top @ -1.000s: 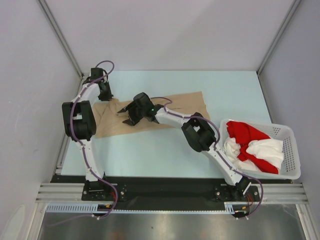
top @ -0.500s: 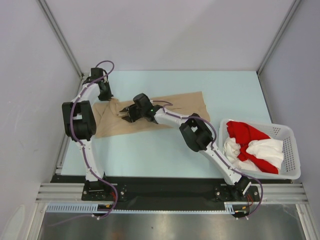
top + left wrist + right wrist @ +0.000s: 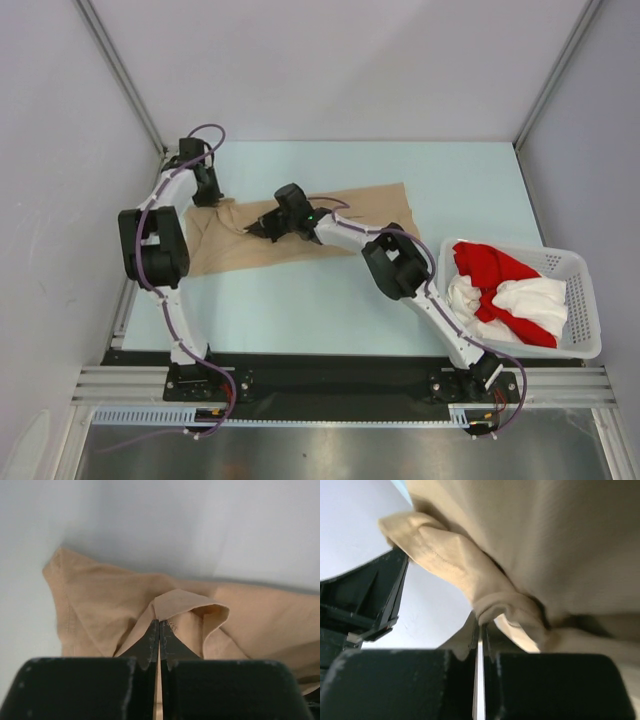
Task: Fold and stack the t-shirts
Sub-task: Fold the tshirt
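Note:
A beige-tan t-shirt [image 3: 360,210] lies spread across the middle of the table, rumpled at its left end. My left gripper [image 3: 212,199] is at that far-left end, shut on a raised fold of the beige cloth [image 3: 190,602]; the fingertips [image 3: 150,635] meet with fabric pinched between them. My right gripper [image 3: 253,229] is a little to the right of it, shut on a bunched fold of the same shirt [image 3: 500,605]. A red t-shirt [image 3: 490,265] and a white one [image 3: 530,298] lie crumpled in the basket.
The white lattice basket [image 3: 585,300] stands at the right near the table edge. Grey walls and metal posts close in the table at the back and both sides. The right arm's elbow [image 3: 398,265] hangs over the table's middle.
Both grippers have closed on the beige shirt's left end. The right gripper moved slightly back and right as it shut, and the cloth there now stands bunched up.

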Controlling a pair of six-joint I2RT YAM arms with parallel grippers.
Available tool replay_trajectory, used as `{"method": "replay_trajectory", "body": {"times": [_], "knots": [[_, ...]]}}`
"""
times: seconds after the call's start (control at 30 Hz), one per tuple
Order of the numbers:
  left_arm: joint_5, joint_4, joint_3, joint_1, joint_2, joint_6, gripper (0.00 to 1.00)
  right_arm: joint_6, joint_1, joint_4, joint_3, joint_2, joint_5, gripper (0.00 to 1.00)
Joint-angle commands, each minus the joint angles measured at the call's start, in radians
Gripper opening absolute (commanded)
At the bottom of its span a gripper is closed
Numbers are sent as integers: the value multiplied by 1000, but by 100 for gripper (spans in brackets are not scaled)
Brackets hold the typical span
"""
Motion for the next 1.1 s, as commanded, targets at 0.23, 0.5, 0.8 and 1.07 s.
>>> {"method": "replay_trajectory", "body": {"times": [0.23,0.5,0.8,1.07], "knots": [[-94,-67,-147,-5,-243,-81,0,-280,-106,1,-277,-203,-308,0],[-169,-76,-308,-3,-373,-99,0,-376,-109,-34,-283,-211,-385,6],[-277,-101,-423,3,-478,-179,0,-426,-112,-83,-232,-174,-415,8],[-250,-92,-566,64,-551,-231,44,-587,-129,-201,-185,-200,-425,40]]}}
